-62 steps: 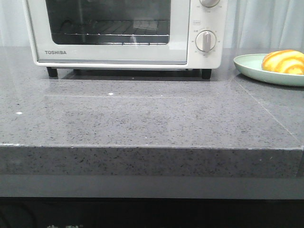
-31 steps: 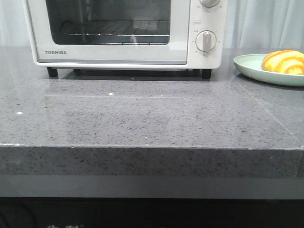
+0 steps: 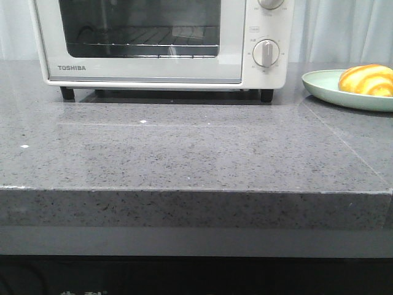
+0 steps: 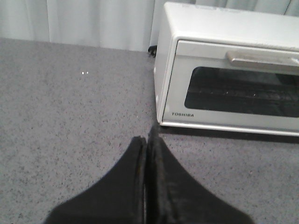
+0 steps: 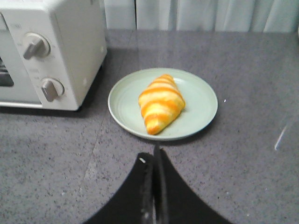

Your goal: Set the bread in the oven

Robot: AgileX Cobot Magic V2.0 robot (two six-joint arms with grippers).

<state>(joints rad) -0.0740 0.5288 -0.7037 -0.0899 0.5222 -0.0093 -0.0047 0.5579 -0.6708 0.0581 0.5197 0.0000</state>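
Note:
The bread (image 3: 367, 80), a golden-yellow croissant roll with orange stripes, lies on a pale green plate (image 3: 319, 86) at the far right of the counter; it also shows in the right wrist view (image 5: 160, 103). The white TOSHIBA oven (image 3: 153, 70) stands at the back with its glass door closed; it also shows in the left wrist view (image 4: 224, 79) and the right wrist view (image 5: 70, 56). My left gripper (image 4: 146, 140) is shut and empty, short of the oven's left front corner. My right gripper (image 5: 153, 156) is shut and empty, just short of the plate. Neither gripper shows in the front view.
The grey speckled counter (image 3: 184, 153) has a front edge near the bottom of the front view. The oven's dials (image 5: 36, 45) face the plate side. A pale curtain (image 4: 93, 23) hangs behind the counter. A door handle (image 4: 261, 59) runs along the oven door's top.

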